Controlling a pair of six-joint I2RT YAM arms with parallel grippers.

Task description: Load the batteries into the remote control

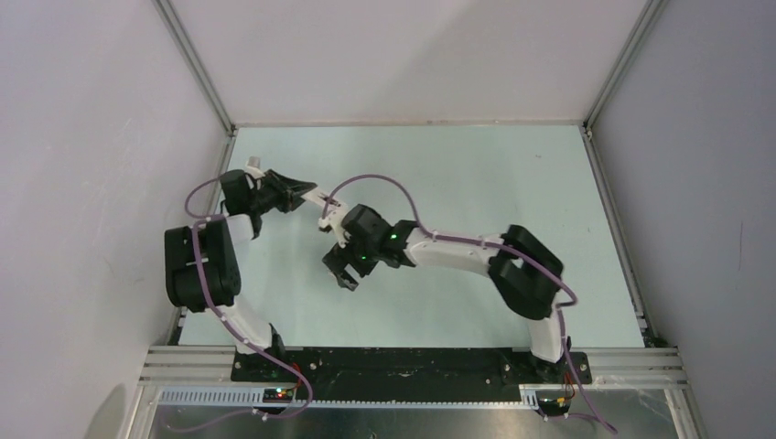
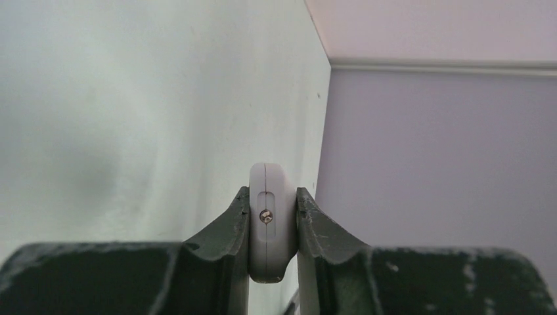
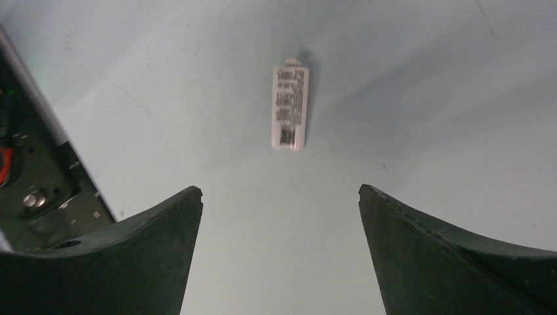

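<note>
White plastic, end-on, right in the middle of the left wrist view: that's the remote (image 2: 270,226). It is pinched on its two broad sides by the left gripper (image 2: 271,205), with the dark jaws pressed flat against it. A seam runs down its rounded end, and below that sits a small slot with a shiny metal dot inside. Behind it there's pale table (image 2: 131,98) on one side and a lilac wall (image 2: 446,164) on the other.

Up to the overhead view now. The left gripper (image 1: 291,193) sits over the far left part of the table (image 1: 476,174), close to the side wall. The remote (image 1: 314,198) sticks out of its jaws to the right, towards the other arm. The right gripper (image 1: 343,273) hangs close by, just nearer the bases than the remote's free end, pointing down at the surface. Whether anything touches up there I can't tell from above.

On the right wrist, the right gripper (image 3: 279,193) has its jaws spread wide, with nothing between them but bare table (image 3: 427,98). Beyond the tips lies a small white strip (image 3: 289,107), flat on the surface. It has dark print across it and a little tab on its far end, and it is clear of both jaws. Off to the left edge runs something dark with a silvery edge (image 3: 39,111).
</note>
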